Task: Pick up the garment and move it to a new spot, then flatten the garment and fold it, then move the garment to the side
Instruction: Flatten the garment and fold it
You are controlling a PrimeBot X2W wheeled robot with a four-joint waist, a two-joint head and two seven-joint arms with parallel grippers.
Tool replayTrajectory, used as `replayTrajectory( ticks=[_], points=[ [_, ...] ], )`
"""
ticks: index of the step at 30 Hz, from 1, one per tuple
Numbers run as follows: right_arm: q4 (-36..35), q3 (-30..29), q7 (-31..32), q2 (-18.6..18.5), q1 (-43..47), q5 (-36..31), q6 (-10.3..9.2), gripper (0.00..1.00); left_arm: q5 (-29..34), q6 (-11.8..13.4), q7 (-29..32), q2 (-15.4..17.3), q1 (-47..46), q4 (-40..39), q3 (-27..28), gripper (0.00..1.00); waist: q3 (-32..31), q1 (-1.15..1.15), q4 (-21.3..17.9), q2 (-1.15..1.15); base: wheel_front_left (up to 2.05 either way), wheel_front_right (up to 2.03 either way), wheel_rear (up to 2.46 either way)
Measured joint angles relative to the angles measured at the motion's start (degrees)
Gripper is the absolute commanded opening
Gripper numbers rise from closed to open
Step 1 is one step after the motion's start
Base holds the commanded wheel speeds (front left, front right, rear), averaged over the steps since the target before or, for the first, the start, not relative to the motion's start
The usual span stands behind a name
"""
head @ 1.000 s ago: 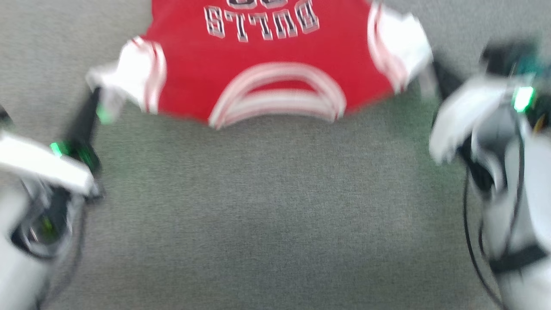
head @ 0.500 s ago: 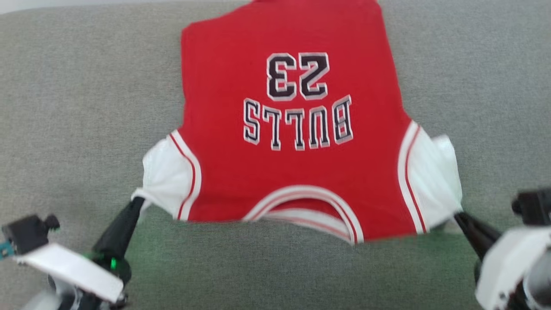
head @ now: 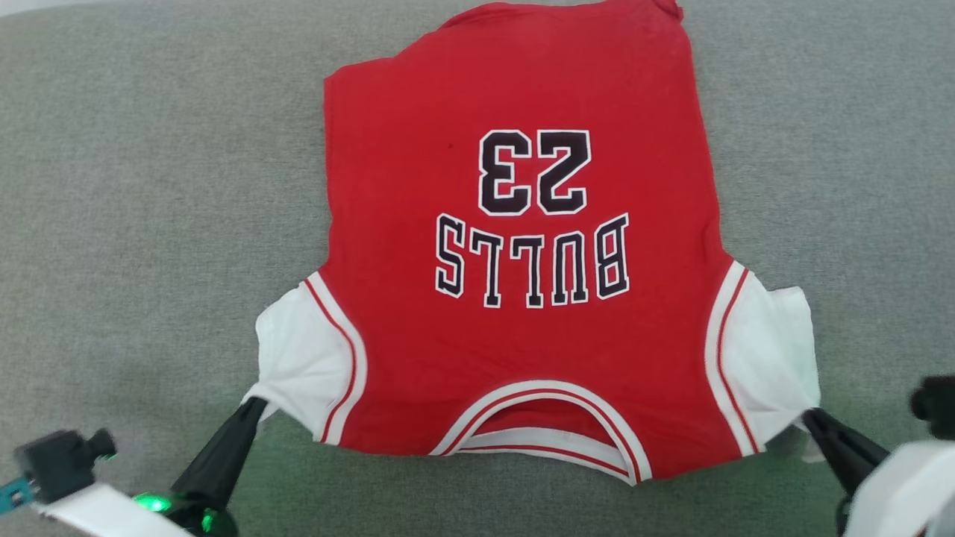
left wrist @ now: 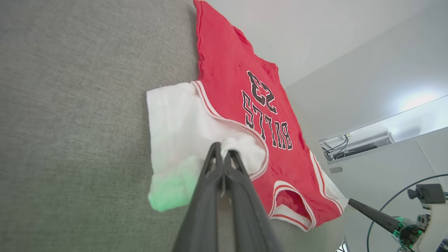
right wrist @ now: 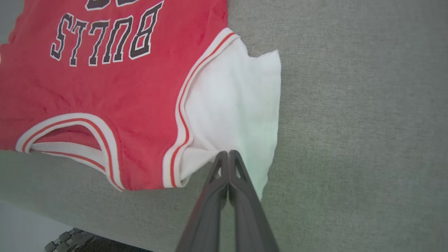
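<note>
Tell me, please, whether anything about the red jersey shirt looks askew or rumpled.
The red jersey shirt lies mostly flat, but its far hem slants and curls at one corner, and the white sleeves pucker where the left gripper and right gripper pinch them.

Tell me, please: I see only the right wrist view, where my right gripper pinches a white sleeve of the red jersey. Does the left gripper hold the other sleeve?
Observer: Yes. The left gripper is shut on the near edge of the other white sleeve of the jersey.
Operator: Is the far hem lying flat?
Observer: Mostly. In the head view the hem rests on the grey fabric surface, but its corner on the robot's right looks slightly bunched.
Operator: Which number is printed beyond BULLS? My view cuts it off.
Observer: The number 23, shown whole and lying smooth.
</note>
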Motion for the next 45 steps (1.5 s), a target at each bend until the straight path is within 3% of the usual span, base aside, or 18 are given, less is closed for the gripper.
replayTrajectory(
  ticks=[10,17,18,19,20,28,34,38,45],
  points=[
    [12.8,5.0,-1.1,-2.0,-4.8,-6.4,0.00,0.00,1.4,0.0,0.0,-2.4,-7.4,2.9,-5.1,0.00,1.1,0.00,1.8,0.00,0.00,0.00,0.00],
    [16.8,8.3,-4.2,-0.1,-5.4,-6.5,0.00,0.04,2.6,0.0,0.0,-2.9,-9.3,5.2,-7.6,0.00,2.1,0.00,2.2,0.00,0.00,0.00,0.00],
    [17.0,8.6,-4.3,0.0,-5.6,-6.5,0.00,0.17,2.6,0.0,0.0,-3.0,-9.5,5.2,-7.8,0.00,2.1,0.00,2.1,0.00,0.00,0.00,0.00],
    [17.1,8.9,-4.8,-0.1,-5.7,-6.7,0.00,0.48,2.7,0.0,0.0,-3.1,-9.7,5.3,-7.9,0.00,2.1,0.00,2.0,0.00,0.00,0.00,0.00],
    [16.9,9.2,-5.1,-0.1,-5.8,-7.0,0.00,1.00,2.7,0.0,0.0,-3.1,-9.8,5.3,-7.9,0.00,2.1,0.00,2.0,0.00,0.00,0.00,0.00],
    [7.3,7.6,-3.5,-1.1,-7.0,-6.3,0.00,1.00,3.2,0.0,0.0,-3.0,-9.9,4.5,-7.8,0.00,2.7,0.00,1.9,0.00,0.00,0.00,0.00],
    [2.5,2.1,1.9,-1.4,-18.5,-5.8,0.00,1.00,3.9,0.0,0.0,-3.3,-10.7,2.6,-7.5,0.00,4.2,0.00,3.0,0.00,0.00,0.00,0.00],
    [10.1,-0.4,4.4,0.4,-33.3,-6.0,-0.01,1.00,4.7,0.0,0.0,-3.7,-12.8,1.1,-8.2,0.00,5.7,0.00,4.2,0.00,0.00,0.00,0.00],
    [33.1,-2.0,4.4,2.6,-56.4,-13.6,0.00,1.00,5.6,0.0,0.0,-3.6,-17.5,-2.4,-11.8,0.00,9.0,0.00,8.3,0.00,0.00,0.00,0.00]
  ],
)
